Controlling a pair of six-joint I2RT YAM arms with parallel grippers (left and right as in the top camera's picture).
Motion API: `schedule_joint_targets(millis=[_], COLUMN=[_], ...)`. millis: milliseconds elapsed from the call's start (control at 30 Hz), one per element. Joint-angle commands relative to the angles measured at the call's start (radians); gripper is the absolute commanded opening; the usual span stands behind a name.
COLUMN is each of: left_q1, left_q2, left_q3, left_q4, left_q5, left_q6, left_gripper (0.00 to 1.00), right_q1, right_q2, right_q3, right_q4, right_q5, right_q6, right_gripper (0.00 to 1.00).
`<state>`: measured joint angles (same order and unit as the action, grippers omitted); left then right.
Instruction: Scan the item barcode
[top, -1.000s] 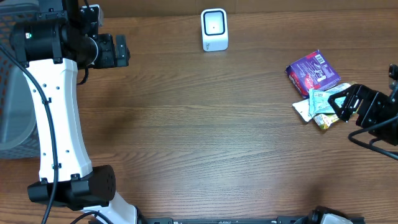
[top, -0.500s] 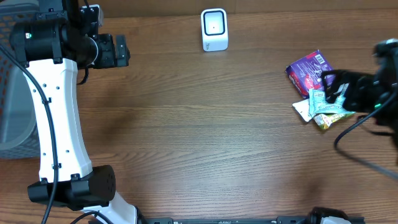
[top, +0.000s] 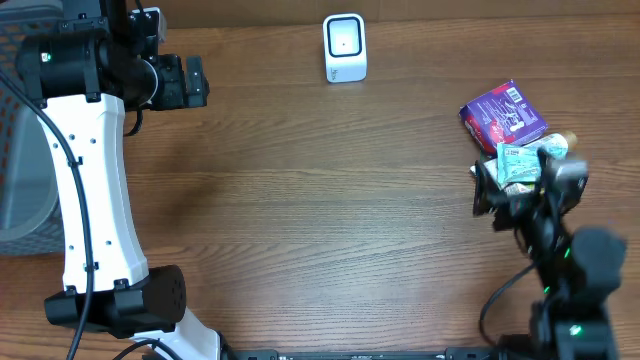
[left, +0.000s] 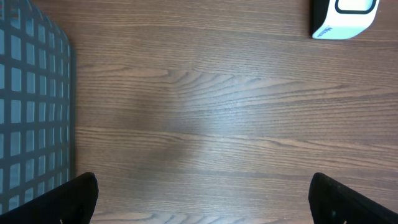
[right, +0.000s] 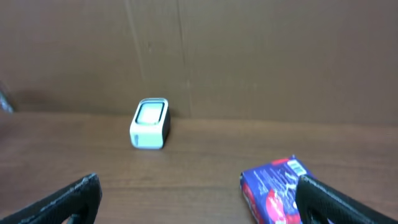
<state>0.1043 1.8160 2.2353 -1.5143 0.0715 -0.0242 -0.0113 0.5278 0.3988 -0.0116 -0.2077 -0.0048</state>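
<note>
Purple packet (top: 503, 113) lies on tabletop (top: 320, 200), well apart from scanner (top: 345, 47) | right tool (right: 198, 183) released, empty, swinging past it, not set for pickup | left tool (left: 204, 183) released, empty, parked aside.

Two arms: one white-shelled, one dark

The left arm (top: 92, 190), at nine o'clock overhead, has a long white link between round black joint housings, thin black cables (top: 84, 220) along it and a green light (top: 44, 57) on the upper housing. The right arm (top: 590, 265), at four o'clock, is black and blurred, with a looping black cable (top: 490, 305). The left end effector (left: 204, 199) and right end effector (right: 199, 202) have matte black fingers (left: 74, 196).
</note>
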Motion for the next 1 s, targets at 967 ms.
schedule_joint_targets(millis=[967], left_q1=[-0.005], left_q2=[0.008], left_q3=[0.005], left_q4=[0.001], left_q5=[-0.001], left_q6=[-0.006], left_gripper=[1.00], right_q1=[0.056], right_q2=[-0.525], right_q3=[-0.391], right_q4=[-0.061], right_q5=[0.084], right_q6=[0.008], right_gripper=[1.00])
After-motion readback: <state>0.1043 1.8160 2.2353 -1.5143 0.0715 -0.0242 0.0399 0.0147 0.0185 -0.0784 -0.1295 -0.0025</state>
